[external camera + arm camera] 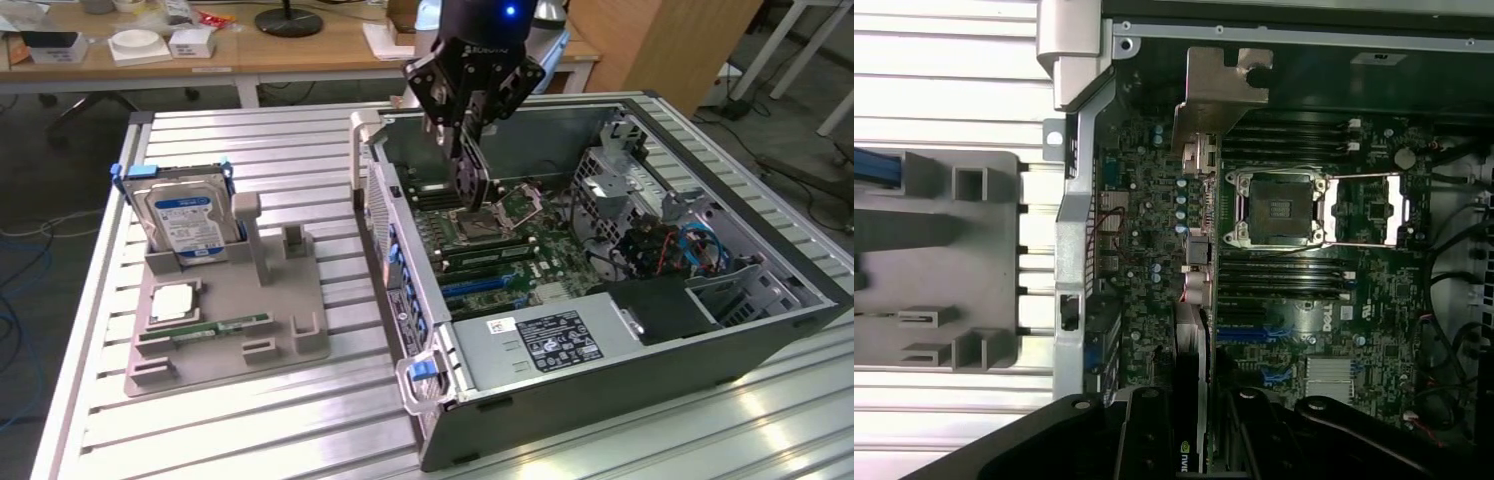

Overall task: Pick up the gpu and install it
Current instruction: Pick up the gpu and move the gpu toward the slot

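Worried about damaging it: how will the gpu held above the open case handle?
Likely stiff: the gpu hangs straight below the pincer. Probably light, being so thin. Gripped at one edge, it might twist if it bumps the case.

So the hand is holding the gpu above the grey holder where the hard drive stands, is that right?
Not quite: in the exterior view the hand holds the gpu above the motherboard in the open computer case; the hard drive does stand in the grey holder.

Dell lettering on motherboard [1374,310], sideways. Nvidia eye logo on gpu [1192,360], near end. Hard drive label [187,222]: print too small to read.
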`<state>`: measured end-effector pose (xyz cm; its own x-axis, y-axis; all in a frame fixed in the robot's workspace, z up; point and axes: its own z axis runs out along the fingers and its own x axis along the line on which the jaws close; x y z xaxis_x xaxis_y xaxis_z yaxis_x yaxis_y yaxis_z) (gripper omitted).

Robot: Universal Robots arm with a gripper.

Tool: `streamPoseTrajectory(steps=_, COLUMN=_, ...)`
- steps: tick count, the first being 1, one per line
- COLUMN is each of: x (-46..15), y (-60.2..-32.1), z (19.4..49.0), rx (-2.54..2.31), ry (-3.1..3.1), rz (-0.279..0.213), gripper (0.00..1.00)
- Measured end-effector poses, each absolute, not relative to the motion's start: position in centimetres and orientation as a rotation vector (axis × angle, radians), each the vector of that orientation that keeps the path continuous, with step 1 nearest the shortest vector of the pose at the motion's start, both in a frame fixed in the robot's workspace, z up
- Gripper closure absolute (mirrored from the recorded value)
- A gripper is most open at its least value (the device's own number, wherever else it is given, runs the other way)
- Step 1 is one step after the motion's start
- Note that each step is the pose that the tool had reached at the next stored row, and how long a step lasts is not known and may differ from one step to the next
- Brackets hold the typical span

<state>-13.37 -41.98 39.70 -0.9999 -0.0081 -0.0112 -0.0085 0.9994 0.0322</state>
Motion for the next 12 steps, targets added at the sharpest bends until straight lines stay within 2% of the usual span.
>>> streamPoseTrajectory(steps=12, x=-12.75, y=-41.99, z=39.46, rx=-0.013, ry=3.130, rz=0.051, gripper=0.74)
